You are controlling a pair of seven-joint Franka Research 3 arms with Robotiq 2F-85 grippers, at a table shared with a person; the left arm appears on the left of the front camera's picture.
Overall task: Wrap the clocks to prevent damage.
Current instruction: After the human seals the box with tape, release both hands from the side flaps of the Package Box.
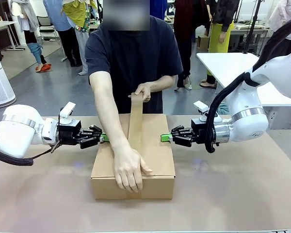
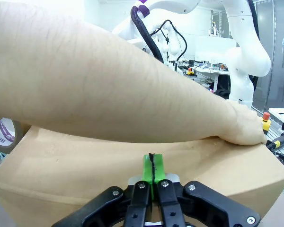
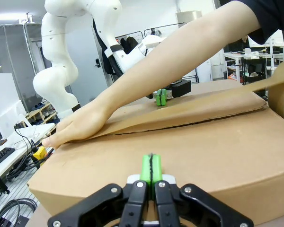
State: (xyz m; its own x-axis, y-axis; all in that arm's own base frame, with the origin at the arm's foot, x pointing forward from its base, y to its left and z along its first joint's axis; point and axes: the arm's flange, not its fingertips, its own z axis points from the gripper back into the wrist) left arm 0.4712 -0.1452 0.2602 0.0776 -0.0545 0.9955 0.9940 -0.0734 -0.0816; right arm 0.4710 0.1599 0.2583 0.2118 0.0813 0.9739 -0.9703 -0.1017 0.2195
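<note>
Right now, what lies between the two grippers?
The cardboard box lies between the left gripper and the right gripper, with the person's hand pressing tape on top, in the front view.

Matt cardboard box [image 1: 157, 155], brown paper tape [image 1: 135, 121]

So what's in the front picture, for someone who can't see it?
A person presses brown tape along the top of a cardboard box, one hand flat at the near edge, the other hand pulling the tape at the far side. The shut left gripper and right gripper rest on the box's top near its side edges.
</note>
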